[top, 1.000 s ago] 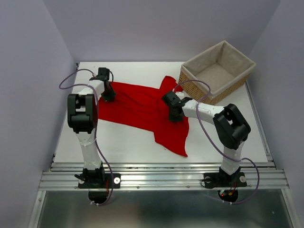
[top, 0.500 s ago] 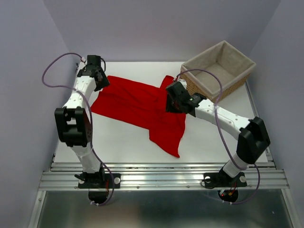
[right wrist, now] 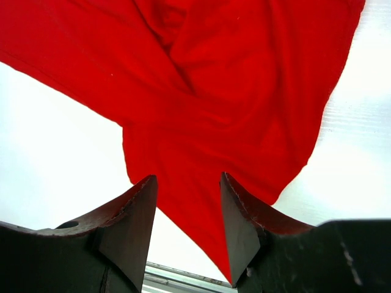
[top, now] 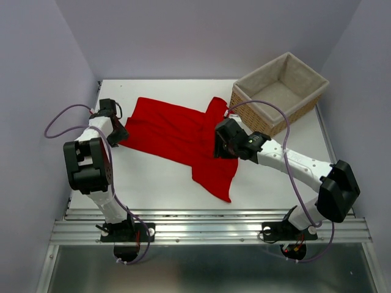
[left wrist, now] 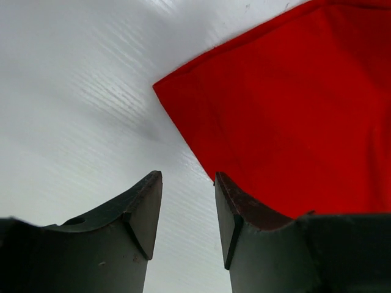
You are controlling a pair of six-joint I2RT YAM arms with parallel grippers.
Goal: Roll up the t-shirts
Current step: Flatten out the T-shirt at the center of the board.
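Note:
The red t-shirt [top: 177,135] lies spread on the white table [top: 275,183], with one tapering end pointing toward the near edge. My left gripper [top: 120,135] is at the shirt's left corner. In the left wrist view that gripper [left wrist: 188,177] is open over bare table, and the t-shirt's corner [left wrist: 275,110] lies just ahead and to the right. My right gripper [top: 218,145] hovers over the shirt's right part. In the right wrist view this gripper [right wrist: 186,178] is open with nothing between its fingers, and the t-shirt [right wrist: 232,91] lies below it with folds crossing.
A wicker basket [top: 297,113] with a pale lining stands at the far right corner, close to the shirt's far sleeve. A purple cable loops from each arm. Walls close in the table on the left, right and back.
Both grippers have opened and let go of the shirt. The left gripper has drawn back toward the near left. The shirt has settled flatter on the table.

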